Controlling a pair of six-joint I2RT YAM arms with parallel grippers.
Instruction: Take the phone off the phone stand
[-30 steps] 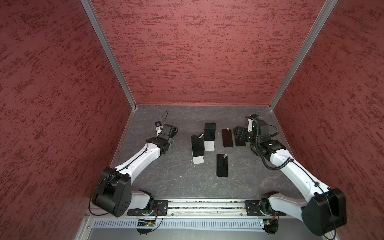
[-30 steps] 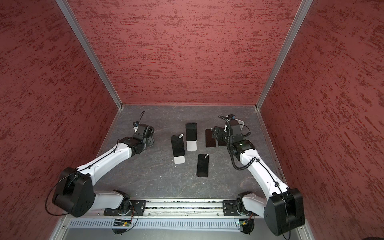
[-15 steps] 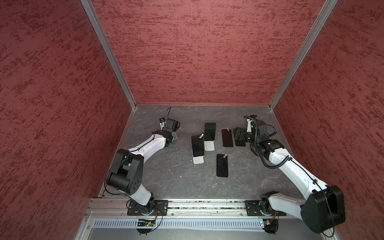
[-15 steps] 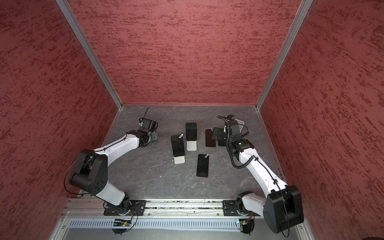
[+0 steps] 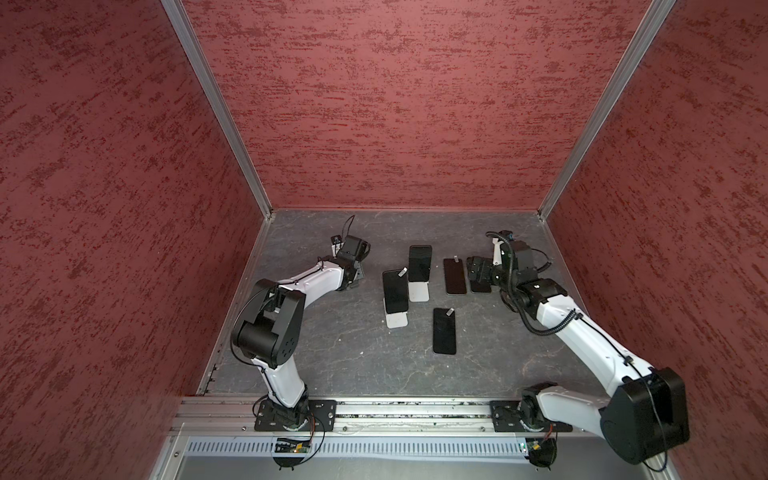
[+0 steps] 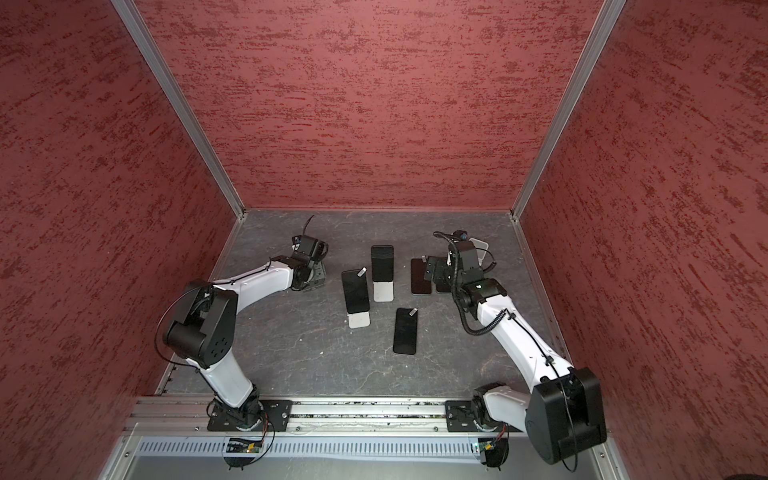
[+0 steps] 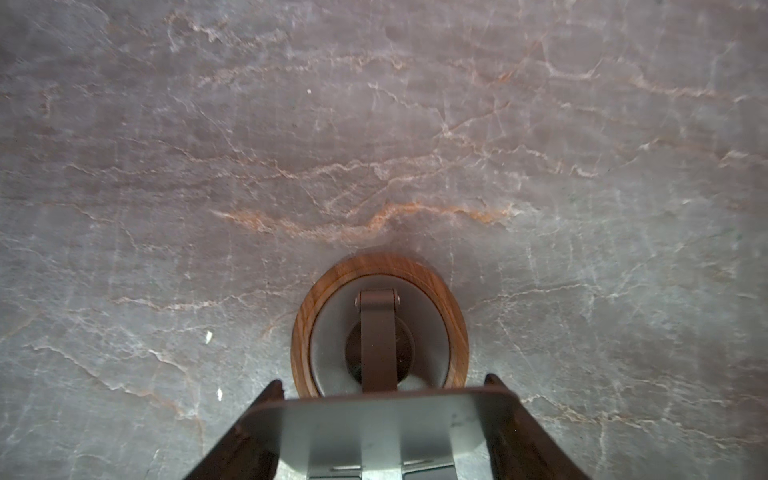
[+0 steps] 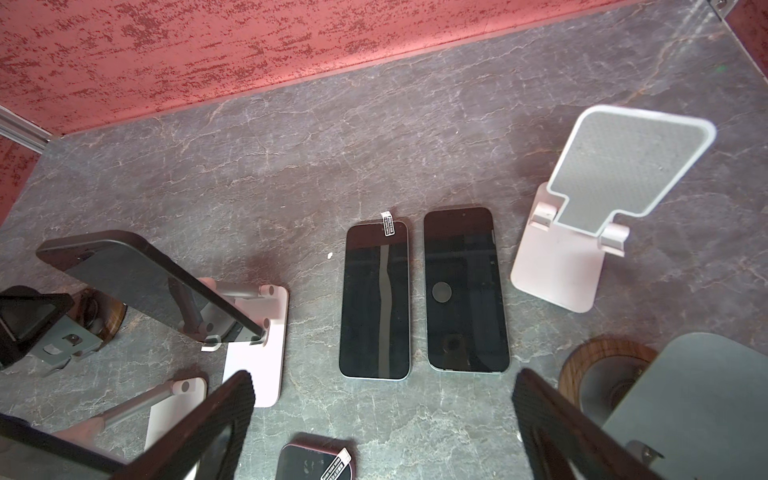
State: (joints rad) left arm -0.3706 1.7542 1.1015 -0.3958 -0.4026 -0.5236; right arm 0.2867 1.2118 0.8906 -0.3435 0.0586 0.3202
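Note:
In both top views two black phones lean on white stands mid-table: one phone on a stand, the other phone behind it on a stand. The right wrist view shows the rear phone tilted on its stand. My left gripper is left of them, shut on the grey plate of a wood-based stand with no phone on it. My right gripper hangs open over flat phones, holding nothing.
Three phones lie flat: two side by side and one nearer the front. An empty white stand and a second wood-based grey stand stand by the right arm. Red walls enclose the table.
The left arm's elbow has swung up and inward from its low spot at the front left, while its gripper came down and inward with the stand. The right arm has barely moved.

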